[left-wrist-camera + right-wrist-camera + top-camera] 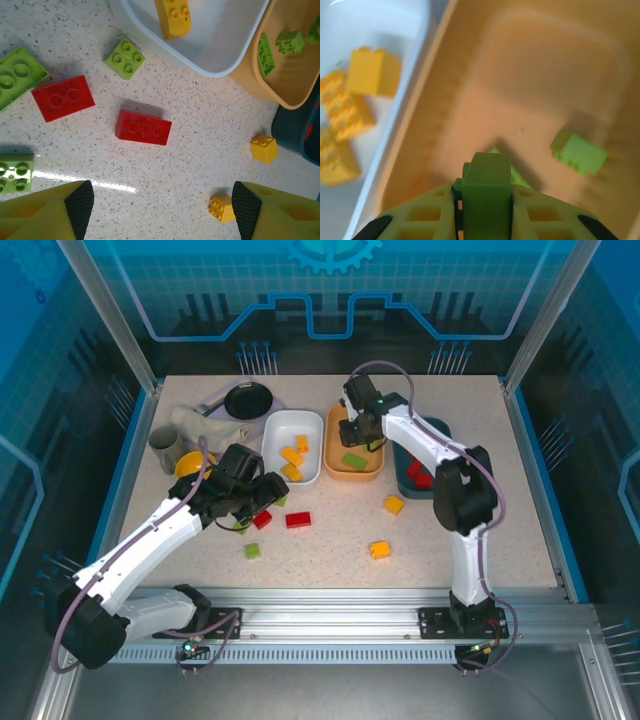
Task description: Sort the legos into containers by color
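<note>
Right claw (482,212) gripped a green brick (486,187) over the orange tray (540,75), left claw (162,207) gaped wide above a red brick (143,127)

One green lego (486,192), orange tray (545,75), white tray (375,22), speckled table (200,125).

We see a speckled, stone-like surface (200,150) with a faint sheen. The white tray (220,35) is smooth glossy plastic; beside it, the orange tray (545,75) and the green lego (486,190) look smooth, matt plastic.
</note>
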Available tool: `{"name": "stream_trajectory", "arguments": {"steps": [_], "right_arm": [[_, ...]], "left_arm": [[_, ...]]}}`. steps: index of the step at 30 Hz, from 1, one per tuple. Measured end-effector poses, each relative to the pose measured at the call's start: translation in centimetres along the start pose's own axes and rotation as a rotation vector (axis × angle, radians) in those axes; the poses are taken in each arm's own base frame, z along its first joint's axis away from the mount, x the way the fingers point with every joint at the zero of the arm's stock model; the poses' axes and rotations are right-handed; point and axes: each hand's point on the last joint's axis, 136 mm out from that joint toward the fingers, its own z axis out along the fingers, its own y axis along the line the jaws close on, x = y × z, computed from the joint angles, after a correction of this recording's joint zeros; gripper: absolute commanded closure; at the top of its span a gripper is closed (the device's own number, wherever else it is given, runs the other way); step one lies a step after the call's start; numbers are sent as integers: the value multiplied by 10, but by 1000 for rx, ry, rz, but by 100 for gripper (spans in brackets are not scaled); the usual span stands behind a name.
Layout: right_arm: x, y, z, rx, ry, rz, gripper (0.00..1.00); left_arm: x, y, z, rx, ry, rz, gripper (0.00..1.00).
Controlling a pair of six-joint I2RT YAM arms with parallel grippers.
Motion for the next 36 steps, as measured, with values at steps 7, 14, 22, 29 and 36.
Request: {"name": "stream_trajectory", "arguments": {"steps": [7, 14, 22, 29, 36], "right_arm": [[-12, -12, 45, -8, 74, 84, 41], [-7, 1, 10, -27, 51, 47, 37], [28, -2, -119, -65, -182, 44, 40], [128, -10, -165, -88, -213, 109, 38], [197, -35, -227, -92, -298, 243, 27]], "left_arm": [[8, -4, 9, -4, 30, 53, 24], [13, -5, 13, -14, 47, 86, 24], [31, -22, 26, -18, 108, 203, 25], [87, -86, 64, 15, 241, 552, 26], [179, -120, 114, 9, 362, 974, 24]]}}
